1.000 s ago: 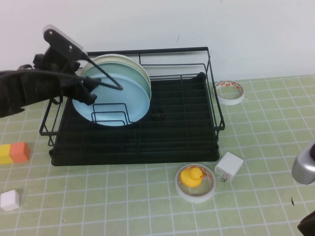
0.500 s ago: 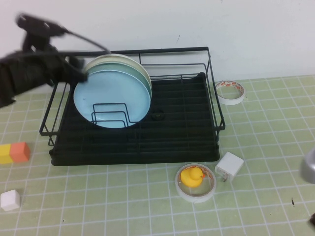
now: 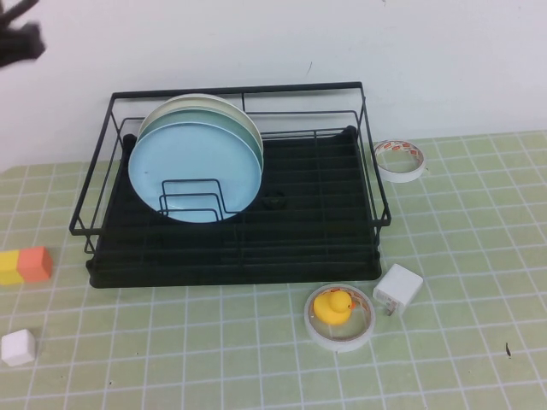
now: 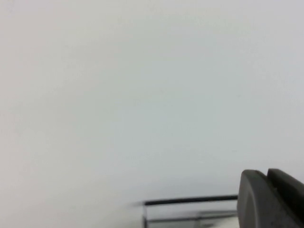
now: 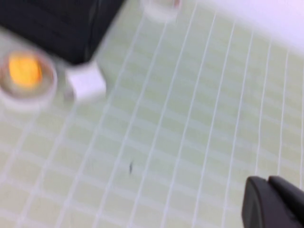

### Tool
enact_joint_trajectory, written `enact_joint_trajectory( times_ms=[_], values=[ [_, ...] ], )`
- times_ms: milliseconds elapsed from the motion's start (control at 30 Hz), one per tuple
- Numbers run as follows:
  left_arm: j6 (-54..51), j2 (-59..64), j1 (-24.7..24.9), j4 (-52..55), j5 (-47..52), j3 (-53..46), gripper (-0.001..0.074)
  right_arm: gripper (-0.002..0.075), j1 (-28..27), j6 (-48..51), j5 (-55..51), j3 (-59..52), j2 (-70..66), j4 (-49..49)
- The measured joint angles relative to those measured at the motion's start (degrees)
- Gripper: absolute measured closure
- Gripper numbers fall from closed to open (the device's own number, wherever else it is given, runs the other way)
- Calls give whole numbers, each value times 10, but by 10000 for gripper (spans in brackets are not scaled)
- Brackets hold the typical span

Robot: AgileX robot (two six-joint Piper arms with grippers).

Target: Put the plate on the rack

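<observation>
plates: 3, blue plate (image 3: 195, 172) frontmost | rack (image 3: 291, 224): 1 | left gripper (image 3: 19, 41) top-left, right gripper (image 5: 273, 202): fingers unclear

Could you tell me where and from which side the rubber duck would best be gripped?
Grip the duck by its body, coming straight down from above: it sits upright inside a tape ring whose wall blocks any sideways approach. The left pincer is up at the far left; the right pincer hangs above bare mat.

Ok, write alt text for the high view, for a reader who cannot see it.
A light blue plate stands upright in a black wire rack, in front of two paler plates, on a green grid mat. The left gripper is barely visible at the top left corner; the right gripper is out of view. A rubber duck sits inside a tape roll in front.
</observation>
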State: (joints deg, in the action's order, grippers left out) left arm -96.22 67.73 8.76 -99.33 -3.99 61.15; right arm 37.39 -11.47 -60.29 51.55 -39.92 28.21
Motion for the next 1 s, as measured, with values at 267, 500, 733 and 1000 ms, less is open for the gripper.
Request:
enact_joint_trajectory(
  times_ms=[267,500,733,1000],
  values=[
    [66,-206,11,0,40,-200,735,728,0,-21,103,-136,136,3],
    [60,-361,11,0,67,-355,736,728,0,-38,160,-263,215,3],
    [49,-448,11,0,67,-435,736,728,0,-39,175,-303,222,-27],
    [48,-464,11,0,68,-445,736,728,0,-39,183,-303,222,-38]
  ],
)
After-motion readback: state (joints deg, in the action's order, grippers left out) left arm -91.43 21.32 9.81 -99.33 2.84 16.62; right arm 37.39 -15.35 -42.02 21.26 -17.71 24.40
